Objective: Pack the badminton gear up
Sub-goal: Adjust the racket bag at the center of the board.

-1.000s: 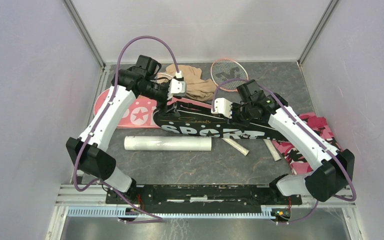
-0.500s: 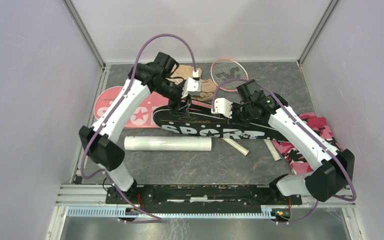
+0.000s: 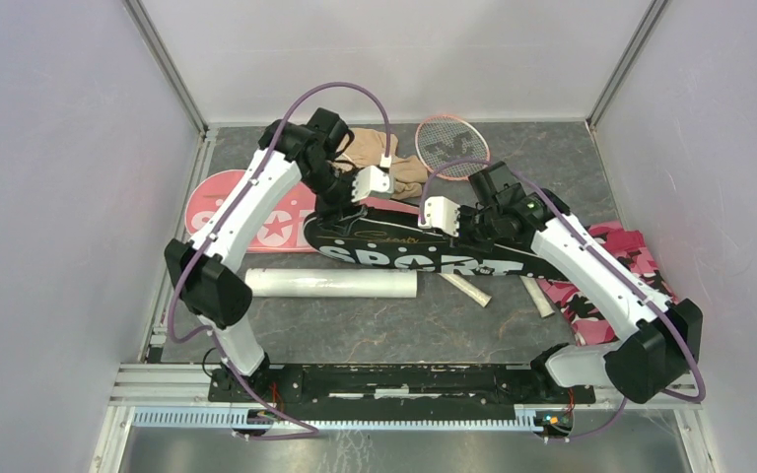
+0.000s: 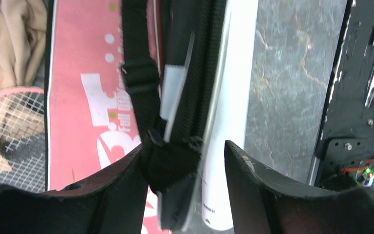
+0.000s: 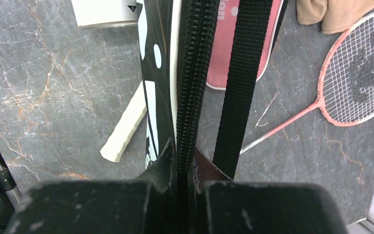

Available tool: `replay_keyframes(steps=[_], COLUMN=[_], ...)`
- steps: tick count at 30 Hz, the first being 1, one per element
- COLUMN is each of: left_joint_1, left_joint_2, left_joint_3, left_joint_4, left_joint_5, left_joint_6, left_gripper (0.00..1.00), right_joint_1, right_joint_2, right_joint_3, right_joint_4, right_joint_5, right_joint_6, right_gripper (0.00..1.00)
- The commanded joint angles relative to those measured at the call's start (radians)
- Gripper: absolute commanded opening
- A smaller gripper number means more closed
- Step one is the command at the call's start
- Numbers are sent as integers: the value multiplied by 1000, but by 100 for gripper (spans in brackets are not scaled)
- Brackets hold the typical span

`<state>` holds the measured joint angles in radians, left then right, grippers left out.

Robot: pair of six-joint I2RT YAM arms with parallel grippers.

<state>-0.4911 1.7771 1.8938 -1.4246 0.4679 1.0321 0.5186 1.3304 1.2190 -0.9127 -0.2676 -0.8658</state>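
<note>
**Grippers set on the black cover's edge**

Left gripper is placed astride the zipped edge of the black cover with its jaws partly apart. A tab of woven black webbing and the foot of the strap lie between its fingers. A gap is seen at the right finger, so nothing is clamped. Right gripper is pinched shut on the same cover's ribbed zip, further toward the narrow end.

The cover is flat and racket-shaped, and "SPORT" is printed on it in white block letters among white dots. Beneath and beside the left gripper a pink cover is seen, marked with a white star and lettering that is only partly readable. A smooth white tube lies on the near side of both grippers, along the black cover. A white wrapped handle lies near the right gripper on the grey marbled table. Beyond the right gripper a thin pink-framed racket with meshed strings is laid beside a crumpled tan cloth.
</note>
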Motion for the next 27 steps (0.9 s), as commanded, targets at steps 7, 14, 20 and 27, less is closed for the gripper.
replay_keyframes(steps=[7, 14, 20, 27], left_joint_1=[14, 14, 14, 13], left_joint_2=[-126, -161, -151, -133], left_joint_3=[-83, -134, -161, -178], left_joint_4=[-7, 98, 148, 211], left_joint_5=[13, 135, 316, 359], left_joint_6=[105, 111, 11, -87], left_gripper=[48, 38, 57, 46], right_joint_1=[-10, -10, -10, -10], right_joint_2=[-56, -55, -41, -37], right_joint_3=[-33, -37, -38, -30], right_joint_4=[-1, 8, 8, 2], right_joint_5=[87, 83, 77, 79], right_joint_6=[-35, -40, -40, -43], right_gripper=[0, 0, 0, 0])
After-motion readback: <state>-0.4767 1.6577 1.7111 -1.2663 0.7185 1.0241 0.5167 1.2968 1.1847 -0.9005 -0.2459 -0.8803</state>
